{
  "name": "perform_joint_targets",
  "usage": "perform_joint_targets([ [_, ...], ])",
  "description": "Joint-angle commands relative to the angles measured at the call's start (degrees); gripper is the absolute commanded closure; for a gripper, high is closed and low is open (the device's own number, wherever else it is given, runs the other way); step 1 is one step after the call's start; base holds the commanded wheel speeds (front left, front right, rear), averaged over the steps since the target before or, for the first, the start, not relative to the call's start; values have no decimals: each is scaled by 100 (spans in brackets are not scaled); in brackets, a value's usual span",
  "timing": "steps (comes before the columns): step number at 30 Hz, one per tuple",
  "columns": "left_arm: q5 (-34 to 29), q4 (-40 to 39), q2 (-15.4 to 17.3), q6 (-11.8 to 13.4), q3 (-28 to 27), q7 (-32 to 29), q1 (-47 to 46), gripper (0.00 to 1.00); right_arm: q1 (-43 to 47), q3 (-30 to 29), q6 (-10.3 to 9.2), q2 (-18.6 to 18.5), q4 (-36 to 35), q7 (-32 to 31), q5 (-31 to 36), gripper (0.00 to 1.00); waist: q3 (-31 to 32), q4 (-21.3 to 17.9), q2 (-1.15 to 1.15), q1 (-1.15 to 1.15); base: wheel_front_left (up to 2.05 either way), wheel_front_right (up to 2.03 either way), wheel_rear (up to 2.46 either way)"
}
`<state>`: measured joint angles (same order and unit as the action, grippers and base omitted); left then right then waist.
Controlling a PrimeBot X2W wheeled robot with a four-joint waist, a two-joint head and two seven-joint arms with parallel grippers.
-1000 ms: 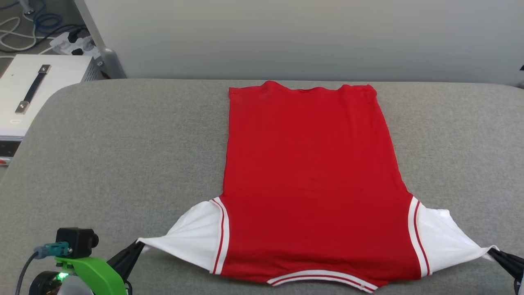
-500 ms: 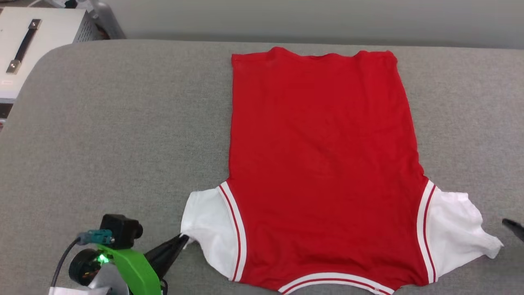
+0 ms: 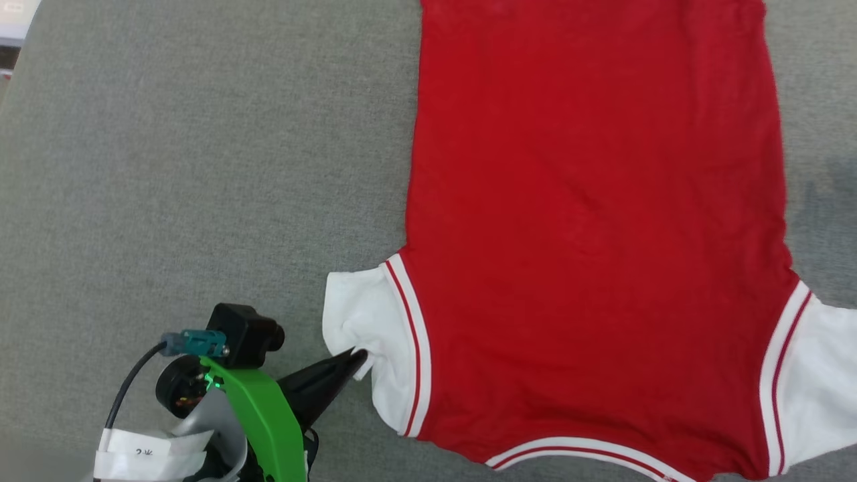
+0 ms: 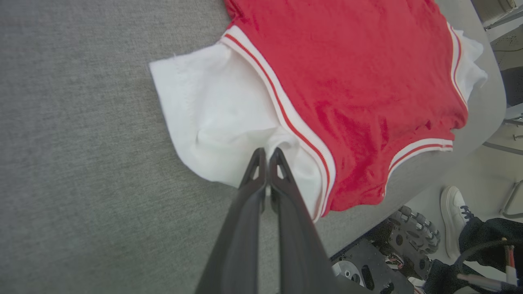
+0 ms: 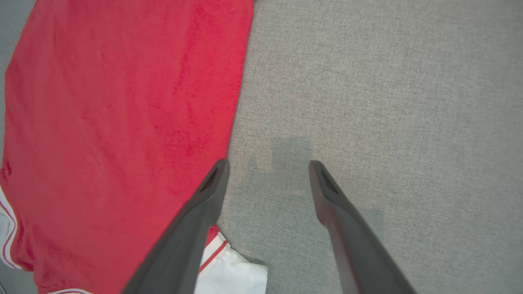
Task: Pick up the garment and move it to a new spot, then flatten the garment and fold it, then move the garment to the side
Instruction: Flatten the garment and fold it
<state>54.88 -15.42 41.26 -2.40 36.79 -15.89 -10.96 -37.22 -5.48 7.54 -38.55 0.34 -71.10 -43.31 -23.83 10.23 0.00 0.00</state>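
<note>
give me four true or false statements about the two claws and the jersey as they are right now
1. The left claw is shut on the garment's white sleeve. True.
2. The right claw grips the other sleeve. False: it hangs open over the grey surface, holding nothing.
3. The garment shows a plain red side, with no print. True.
4. The garment is folded in half. False: it lies spread out, unfolded.

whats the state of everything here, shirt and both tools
garment, spread flat on the grey surface, plain red side up, not yet folded
left sleeve, crumpled where it is pinched
left tool, shut on the left sleeve's edge
right tool, open, holding nothing, over the grey surface beside the garment
</note>
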Motion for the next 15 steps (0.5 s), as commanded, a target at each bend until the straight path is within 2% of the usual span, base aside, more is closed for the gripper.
perform_joint_targets([
  [1, -95, -57, -66, 29, 12, -3, -134, 100, -388, -11, -5, 133, 96, -185, 203, 0, -686, 613, 0, 0, 0, 0, 0],
  [4, -179, -140, -174, 8, 81, -1, -247, 100, -1095, 37, -5, 285, 302, -411, 668, 0, -874, 814, 0, 0, 0, 0, 0],
  [9, -250, -211, -417, -60, 226, 39, -384, 100, -1927, 167, -5, 281, 844, -676, 1147, 0, -1163, 1161, 0, 0, 0, 0, 0],
  [15, -349, -101, -666, -179, 376, 205, -503, 100, -2730, 375, -5, 251, 1646, -453, 1641, 0, -1438, 1451, 0, 0, 0, 0, 0],
])
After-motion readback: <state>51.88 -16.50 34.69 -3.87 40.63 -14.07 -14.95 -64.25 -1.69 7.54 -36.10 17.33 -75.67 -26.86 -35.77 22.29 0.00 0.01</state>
